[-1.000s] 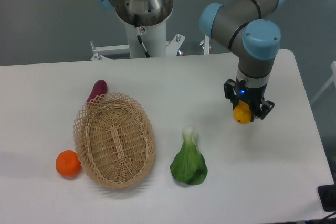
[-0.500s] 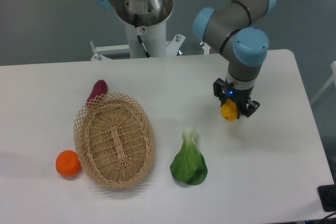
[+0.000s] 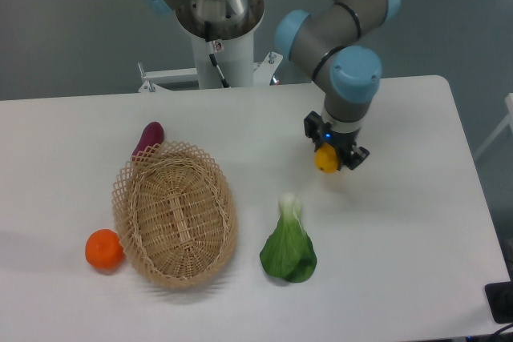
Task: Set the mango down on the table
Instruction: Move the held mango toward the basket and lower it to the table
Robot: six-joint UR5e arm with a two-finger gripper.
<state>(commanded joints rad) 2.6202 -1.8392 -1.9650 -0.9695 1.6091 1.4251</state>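
Observation:
The yellow mango (image 3: 325,161) hangs between the black fingers of my gripper (image 3: 329,158), which is shut on it, over the middle right of the white table (image 3: 417,222). Only the fruit's lower part shows below the fingers. It is just above or at the tabletop; I cannot tell whether it touches. The arm's grey and blue wrist stands straight above it.
A green leafy vegetable (image 3: 288,247) lies below and left of the gripper. An oval wicker basket (image 3: 175,214) stands at the left, with a purple eggplant (image 3: 149,138) at its far rim and a round orange (image 3: 104,249) at its near left. The robot base (image 3: 216,6) rises behind the table.
The gripper has carried the mango to the left and a little toward the back of the table, away from the right edge. The other objects have stayed put.

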